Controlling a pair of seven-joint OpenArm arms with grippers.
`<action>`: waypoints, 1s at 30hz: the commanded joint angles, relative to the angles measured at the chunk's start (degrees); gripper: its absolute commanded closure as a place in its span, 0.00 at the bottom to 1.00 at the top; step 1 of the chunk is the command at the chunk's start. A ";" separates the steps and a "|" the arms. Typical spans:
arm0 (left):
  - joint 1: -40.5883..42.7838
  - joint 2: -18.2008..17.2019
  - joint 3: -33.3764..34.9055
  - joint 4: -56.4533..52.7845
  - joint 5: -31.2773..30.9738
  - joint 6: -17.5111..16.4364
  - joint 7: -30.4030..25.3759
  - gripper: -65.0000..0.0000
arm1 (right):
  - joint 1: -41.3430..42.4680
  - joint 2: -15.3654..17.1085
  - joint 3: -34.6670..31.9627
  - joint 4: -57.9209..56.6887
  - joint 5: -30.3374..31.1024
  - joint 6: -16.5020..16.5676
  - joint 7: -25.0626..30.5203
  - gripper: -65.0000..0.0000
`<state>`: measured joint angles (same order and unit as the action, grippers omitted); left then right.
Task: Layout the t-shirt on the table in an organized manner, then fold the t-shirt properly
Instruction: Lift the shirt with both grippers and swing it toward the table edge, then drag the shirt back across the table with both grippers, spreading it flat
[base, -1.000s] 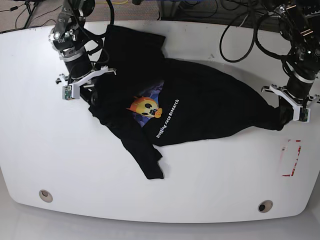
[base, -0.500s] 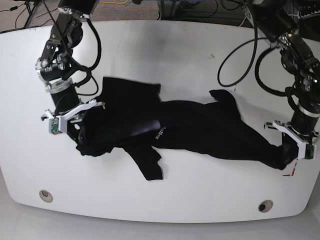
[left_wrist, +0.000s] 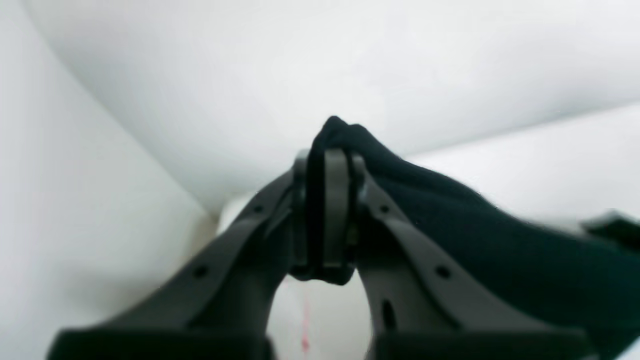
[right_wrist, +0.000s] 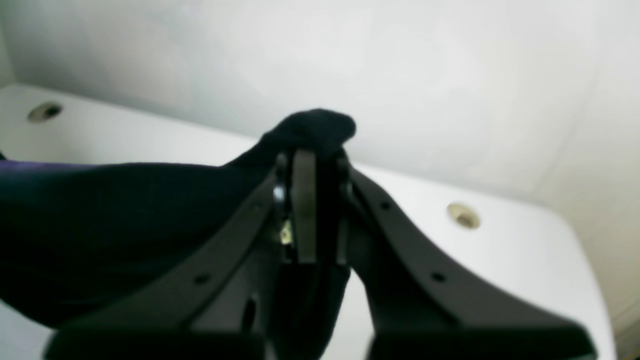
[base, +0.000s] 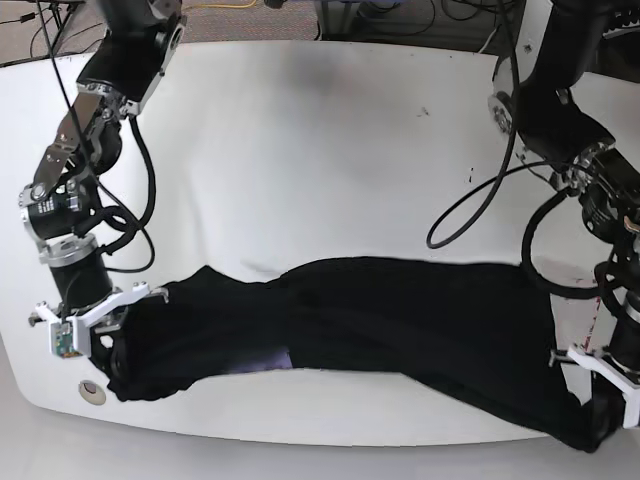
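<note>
The t-shirt (base: 380, 315) hangs stretched in a band above the tabletop (base: 320, 150), print hidden, one end in each raised tool. Risk: drawn further, the cloth could come down over the near edge, or a thin pinch could slip and let the fabric bunch. The left tool (left_wrist: 327, 210) is clamped on a black fold of hem; the right tool (right_wrist: 307, 210) is likewise closed tight on cloth.
</note>
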<state>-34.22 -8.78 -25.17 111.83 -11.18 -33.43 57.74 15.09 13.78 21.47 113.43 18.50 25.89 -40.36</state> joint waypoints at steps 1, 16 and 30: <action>-5.30 -0.76 -0.19 0.56 0.50 0.42 -0.72 1.00 | 4.56 1.82 0.11 0.82 1.06 -0.18 0.58 1.00; -16.20 -2.96 3.15 0.48 1.29 0.42 1.91 1.00 | 18.27 10.09 -8.33 -5.87 1.41 -0.09 -0.74 1.00; 4.55 -3.05 3.23 0.74 0.94 0.07 1.83 1.00 | -4.67 8.42 -5.61 -1.47 1.50 0.97 -1.80 1.00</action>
<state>-30.81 -11.18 -21.87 111.72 -10.02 -33.69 61.10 11.53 22.11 14.33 110.15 19.88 27.64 -44.18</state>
